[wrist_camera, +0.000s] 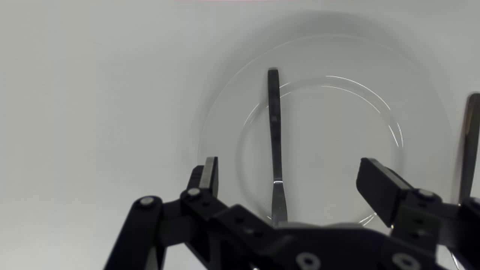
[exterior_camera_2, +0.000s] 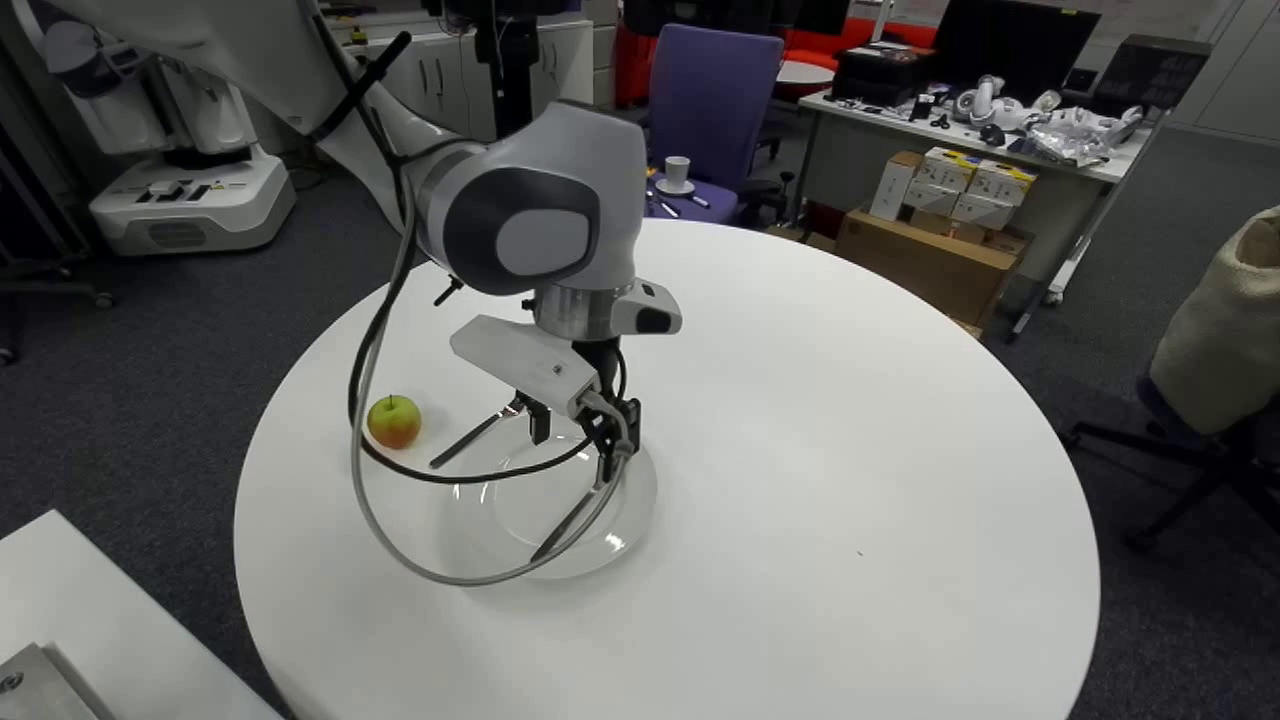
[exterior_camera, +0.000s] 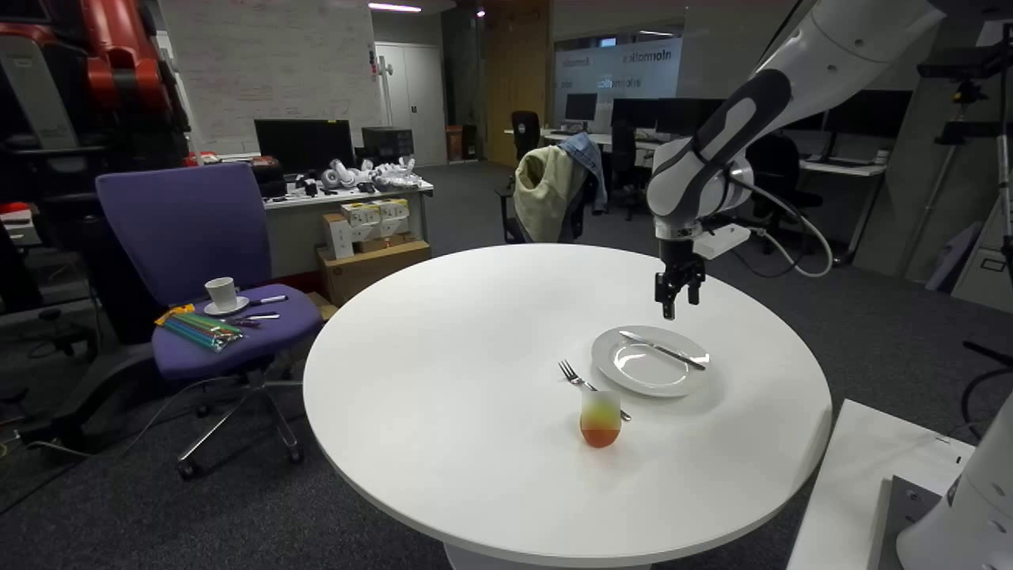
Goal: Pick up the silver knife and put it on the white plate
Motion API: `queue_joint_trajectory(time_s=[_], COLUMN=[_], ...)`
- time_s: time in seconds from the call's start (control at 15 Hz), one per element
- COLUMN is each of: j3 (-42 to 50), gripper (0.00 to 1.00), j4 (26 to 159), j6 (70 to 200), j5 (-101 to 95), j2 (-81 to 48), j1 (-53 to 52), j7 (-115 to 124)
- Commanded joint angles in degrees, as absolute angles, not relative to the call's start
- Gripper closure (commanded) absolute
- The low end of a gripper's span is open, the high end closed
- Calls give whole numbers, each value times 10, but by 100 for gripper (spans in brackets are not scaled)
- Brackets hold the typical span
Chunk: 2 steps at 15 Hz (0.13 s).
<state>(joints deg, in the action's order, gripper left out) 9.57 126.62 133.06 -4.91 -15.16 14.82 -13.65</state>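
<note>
A silver knife [exterior_camera: 662, 350] lies off-centre on a white plate [exterior_camera: 637, 372], which sits on a round white surface [exterior_camera: 443, 380]. Above them hangs the claw [wrist_camera: 290, 172], spread wide and holding nothing. The placing step appears finished, with only the retreat left; the next move probably calls for rising straight up and away, without nudging the knife or plate.

Glossy white plate [wrist_camera: 330, 150], shiny metal knife [wrist_camera: 276, 146], smooth tabletop [exterior_camera: 467, 348], cloth-covered chair [exterior_camera: 188, 229]
</note>
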Motion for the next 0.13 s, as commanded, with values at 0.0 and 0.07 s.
queue_joint_trajectory(time_s=[0.0,0.07], j3=[99,99], gripper=[0,0], j4=[1265,1264], j6=[1330,1330], j5=[-48,-48], j2=[-155,-157], j1=[145,145], j7=[-137,-137])
